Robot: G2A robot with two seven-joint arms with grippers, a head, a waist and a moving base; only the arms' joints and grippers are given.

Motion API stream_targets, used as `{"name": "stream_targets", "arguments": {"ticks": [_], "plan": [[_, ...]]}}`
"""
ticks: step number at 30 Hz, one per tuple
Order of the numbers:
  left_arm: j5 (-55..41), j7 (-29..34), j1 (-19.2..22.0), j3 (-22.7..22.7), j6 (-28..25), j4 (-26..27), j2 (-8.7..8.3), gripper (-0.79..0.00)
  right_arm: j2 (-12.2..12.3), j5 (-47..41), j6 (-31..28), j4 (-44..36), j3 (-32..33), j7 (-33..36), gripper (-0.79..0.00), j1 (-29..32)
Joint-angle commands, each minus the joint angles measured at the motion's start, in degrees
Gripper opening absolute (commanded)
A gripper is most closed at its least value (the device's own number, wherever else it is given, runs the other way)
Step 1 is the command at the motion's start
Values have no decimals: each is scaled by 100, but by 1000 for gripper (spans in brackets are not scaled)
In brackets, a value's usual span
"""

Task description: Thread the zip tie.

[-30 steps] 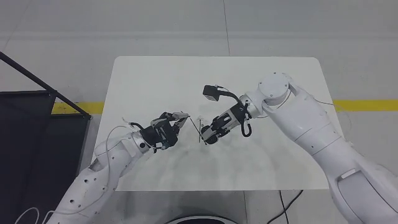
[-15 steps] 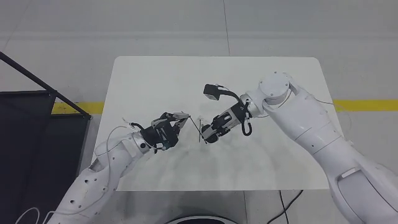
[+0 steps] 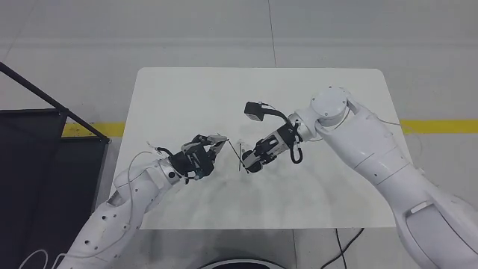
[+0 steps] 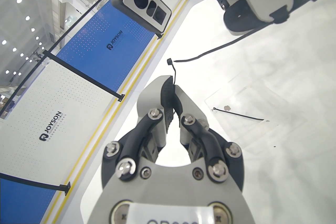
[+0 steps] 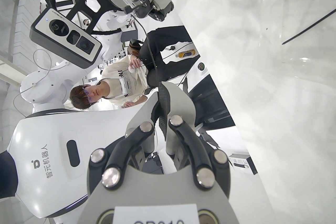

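Jutting from left pincer (image 4: pixel 172 87): zip tie (image 4: pixel 173 73)

Thin, matt black plastic for the zip tie (image 4: pixel 172 72). Smooth pale-grey plastic shells, black ribbed rubbery pads (image 4: pixel 167 95), matt black links (image 4: pixel 136 133) and bright metal screws (image 4: pixel 155 112) on the left gripper (image 4: pixel 172 85); same on the right gripper (image 5: pixel 162 90). Smooth white table (image 3: pixel 187 97), faintly sheened, with a glossy clear film (image 4: pixel 262 99) on it.
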State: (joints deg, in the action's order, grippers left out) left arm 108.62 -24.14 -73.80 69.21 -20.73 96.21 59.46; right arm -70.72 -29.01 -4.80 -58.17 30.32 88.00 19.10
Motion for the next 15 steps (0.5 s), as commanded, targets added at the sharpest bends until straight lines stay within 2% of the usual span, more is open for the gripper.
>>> {"name": "stream_targets", "arguments": {"ticks": [1,15], "plan": [[29,-9,-1,-1,-5,0,0,-785,0,-1,-3,7,-3,0,-785,-4],[70,-33,13,-10,-56,-32,8,-785,-4,-18,-22,12,0,0,-785,-1]]}}
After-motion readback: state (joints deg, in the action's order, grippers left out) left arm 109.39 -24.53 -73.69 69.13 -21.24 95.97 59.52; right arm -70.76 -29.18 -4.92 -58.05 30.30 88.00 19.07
